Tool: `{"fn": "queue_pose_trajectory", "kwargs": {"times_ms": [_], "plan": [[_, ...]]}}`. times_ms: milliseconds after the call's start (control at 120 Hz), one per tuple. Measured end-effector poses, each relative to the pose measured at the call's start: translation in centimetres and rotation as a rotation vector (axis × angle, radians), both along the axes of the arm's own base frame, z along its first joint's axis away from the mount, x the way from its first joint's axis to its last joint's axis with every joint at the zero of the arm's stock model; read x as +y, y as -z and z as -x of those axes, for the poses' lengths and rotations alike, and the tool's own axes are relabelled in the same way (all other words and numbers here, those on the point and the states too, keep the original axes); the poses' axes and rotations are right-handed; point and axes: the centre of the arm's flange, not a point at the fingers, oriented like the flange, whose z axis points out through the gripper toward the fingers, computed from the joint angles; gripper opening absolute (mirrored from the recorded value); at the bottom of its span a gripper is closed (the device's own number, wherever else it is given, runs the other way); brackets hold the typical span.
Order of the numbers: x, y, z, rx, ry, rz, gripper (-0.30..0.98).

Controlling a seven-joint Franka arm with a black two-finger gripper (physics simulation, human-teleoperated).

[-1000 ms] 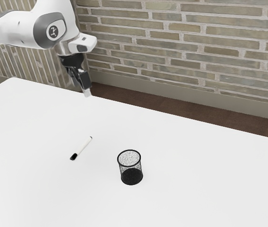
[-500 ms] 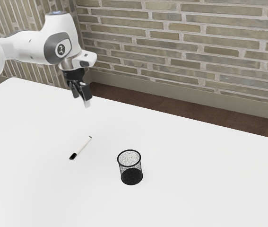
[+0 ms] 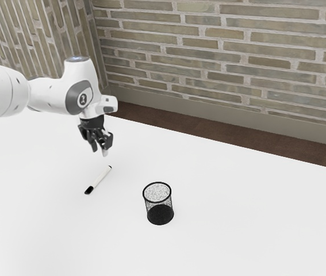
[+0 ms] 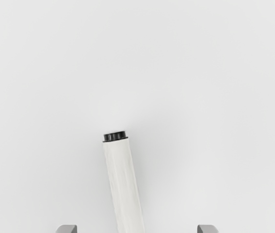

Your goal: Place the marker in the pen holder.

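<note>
the marker (image 3: 99, 179) lies flat on the white table (image 3: 220, 230), out of the pen holder (image 3: 160, 212). it is long and thin, with a white body, a big black cap (image 3: 88, 190) at one end and a small black tip (image 3: 110, 167) at the other. in the exterior view it lies on a slant — the cap points toward the lower left, and the small tip points toward the upper right. the pen holder stands up straight on the table, a bit apart from the marker, on the exterior view's right of it. it is a round black cup with mesh sides, a round black rim and a dark bottom. my gripper (image 3: 99, 150) is up in the air, near the small tip and not touching the marker. its two fingers (image 4: 67, 229) are spread wide, with nothing pinched. the wrist view shows the small tip and much of the white body, and the body runs toward the gap between the fingers. my white and gray arm (image 3: 50, 94) comes in from the exterior view's left, and the hand hangs down from it. past the table there is a strip of brown floor (image 3: 231, 142), and then a wall (image 3: 226, 57) of tan and gray bricks.
</note>
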Motion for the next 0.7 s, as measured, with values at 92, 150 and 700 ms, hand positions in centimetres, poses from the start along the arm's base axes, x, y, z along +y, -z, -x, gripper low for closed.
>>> {"fn": "queue_pose_trajectory", "kwargs": {"times_ms": [92,150,700], "plan": [[0.5,2.8,-0.3,0.014,-0.039,0.001,0.25],[0.8,4.3,-0.5,0.021,-0.059,0.001,0.24],[1.0,9.7,-2.0,0.019,-0.154,-0.008,0.2]]}}
